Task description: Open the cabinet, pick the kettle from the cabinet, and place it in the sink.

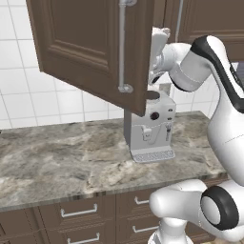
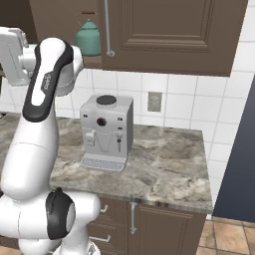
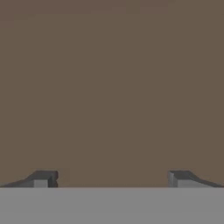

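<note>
Jaws (image 3: 112, 179) spread wide, empty, facing flat brown cabinet (image 1: 90, 43) wood; rounded teal kettle (image 2: 88, 39) inside

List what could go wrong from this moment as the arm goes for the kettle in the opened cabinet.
1. The swung-open dark brown cabinet door hangs beside the white hand, so a sideways move might strike it.
2. The open gripper faces a flat brown surface close up, so pushing forward could hit wood, not the small teal-green kettle.
3. The grey boxy coffee machine stands right below the kettle's shelf, so a low descent towards the sink may clip it.
</note>
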